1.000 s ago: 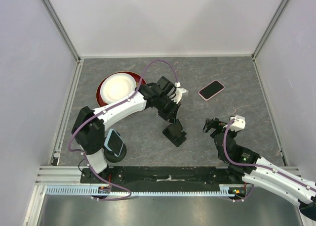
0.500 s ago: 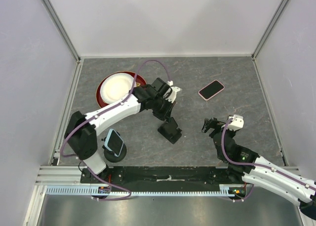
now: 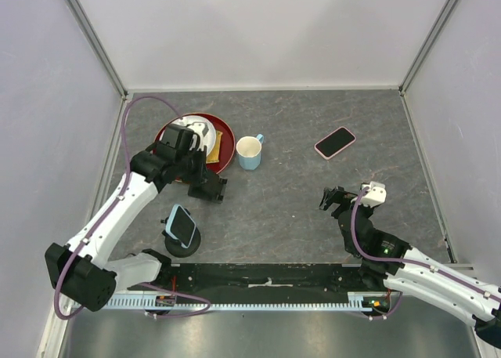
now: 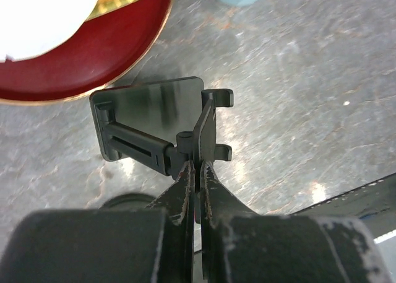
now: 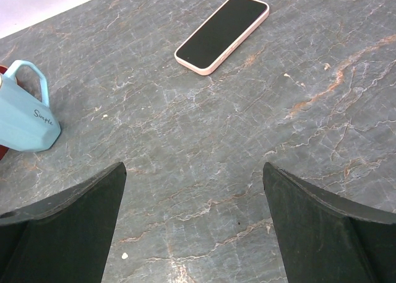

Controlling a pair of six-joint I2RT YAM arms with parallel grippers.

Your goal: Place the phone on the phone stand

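My left wrist view shows what the overhead one cannot: my left claw [image 4: 197, 166] is pinched tight on a thin fin of the black plastic phone stand [image 4: 151, 127]. The stand's flat, glossy back sits just below the rim of the red plate [image 4: 93, 54]. From above, that plate holds a white dish [image 3: 190, 132] and something yellow [image 3: 214, 145], with a pale blue faceted mug [image 3: 250, 152] beside it. My right claw [image 5: 197, 227] hangs with its fingers wide apart over the veined grey stone table [image 5: 297, 128]. The pink-cased phone [image 5: 223, 34] lies flat, screen up, at the top of that view.
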